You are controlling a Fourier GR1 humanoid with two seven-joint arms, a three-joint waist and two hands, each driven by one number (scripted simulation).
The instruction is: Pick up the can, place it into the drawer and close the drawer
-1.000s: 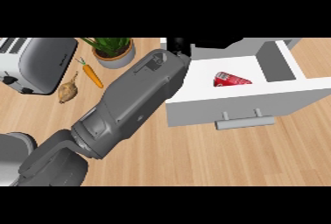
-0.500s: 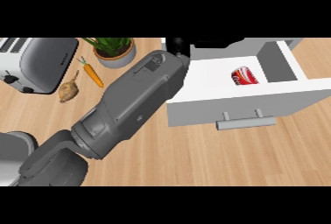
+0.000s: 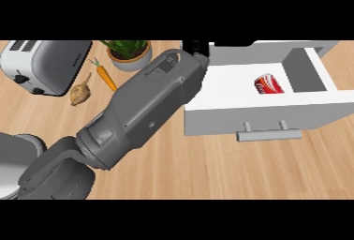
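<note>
Can in open drawer; left hand mostly cut off, grip state unreadable.

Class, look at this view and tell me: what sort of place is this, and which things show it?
Most likely a kitchen counter. A toaster stands on the wooden counter top, with a carrot and a potted plant beside it, and an open white drawer holds a red can.

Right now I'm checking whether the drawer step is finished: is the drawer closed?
No, the drawer stands pulled out from the counter, with the red can lying in plain sight inside it.
</note>
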